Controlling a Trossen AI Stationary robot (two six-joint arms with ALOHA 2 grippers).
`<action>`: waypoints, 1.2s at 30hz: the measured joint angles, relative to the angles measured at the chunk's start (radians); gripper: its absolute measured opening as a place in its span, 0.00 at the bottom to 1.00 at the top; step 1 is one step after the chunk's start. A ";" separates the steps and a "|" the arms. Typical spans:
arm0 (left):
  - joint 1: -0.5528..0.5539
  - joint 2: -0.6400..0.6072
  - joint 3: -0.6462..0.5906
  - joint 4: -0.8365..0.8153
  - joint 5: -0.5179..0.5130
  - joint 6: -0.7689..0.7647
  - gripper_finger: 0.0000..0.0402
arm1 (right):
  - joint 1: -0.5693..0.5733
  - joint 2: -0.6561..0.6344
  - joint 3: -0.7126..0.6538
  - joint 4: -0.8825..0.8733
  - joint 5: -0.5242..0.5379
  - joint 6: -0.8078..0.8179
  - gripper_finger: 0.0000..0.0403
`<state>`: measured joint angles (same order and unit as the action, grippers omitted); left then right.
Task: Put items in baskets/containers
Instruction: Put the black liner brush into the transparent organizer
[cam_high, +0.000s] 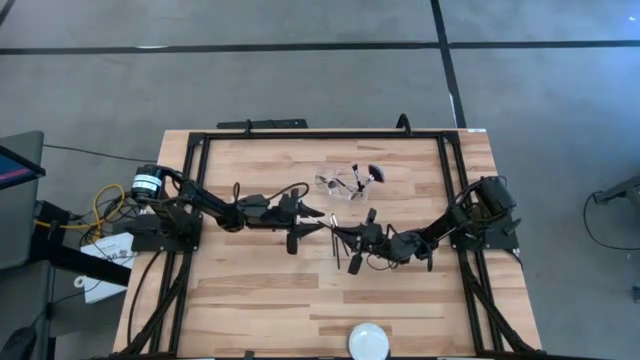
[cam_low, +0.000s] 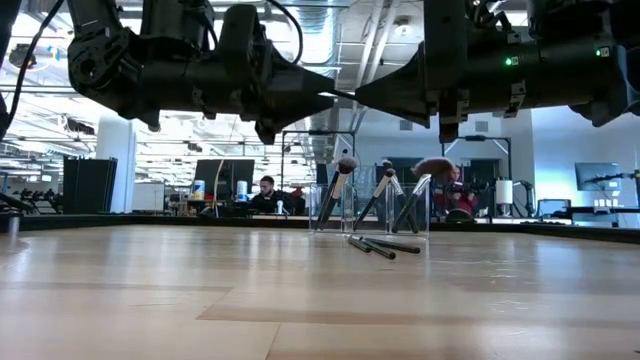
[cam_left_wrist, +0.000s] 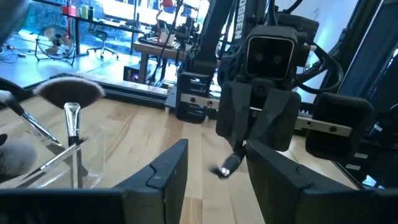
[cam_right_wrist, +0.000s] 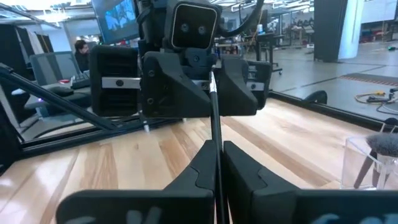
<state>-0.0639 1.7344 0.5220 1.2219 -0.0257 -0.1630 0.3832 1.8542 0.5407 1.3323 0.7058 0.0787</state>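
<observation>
A clear container (cam_low: 370, 212) stands at the table's middle far part with several brushes (cam_low: 338, 188) leaning upright in it, one with a wide head (cam_left_wrist: 68, 93). Three more brushes (cam_low: 378, 246) lie on the table just in front of it. My right gripper (cam_right_wrist: 217, 168) is level above the table, shut on a thin dark brush (cam_right_wrist: 214, 118). My left gripper (cam_left_wrist: 214, 180) faces it tip to tip and is open. The brush's silver-collared end (cam_left_wrist: 225, 168) shows between the left fingers; whether it touches them, I cannot tell. My right gripper pinches the brush's thin dark handle (cam_right_wrist: 216, 146) between its two shut fingers. The fingers come level from the table's right and lie along the handle. The brush juts straight out past the fingertips toward my left gripper, lifted clear of the table.
A white round disc (cam_high: 367, 340) sits at the table's near edge. A dark frame (cam_high: 320, 133) runs around the table top. Bare wood lies near the front on both sides. Beyond the far edge, a person sits at a desk (cam_low: 265, 195).
</observation>
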 joint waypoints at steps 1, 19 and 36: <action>0.000 0.000 0.000 0.006 0.000 0.001 0.39 | 0.000 0.000 0.000 0.000 0.000 0.000 0.01; 0.007 0.000 0.000 0.036 0.037 0.005 0.05 | -0.007 -0.008 0.000 -0.016 0.008 -0.026 0.16; 0.152 0.000 0.356 -0.558 -0.162 0.377 0.05 | 0.236 -0.509 0.000 -0.111 0.565 -0.602 0.29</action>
<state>0.0879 1.7340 0.8783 0.6634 -0.1874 0.2143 0.6197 1.3448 0.5411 1.2217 1.2711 -0.5230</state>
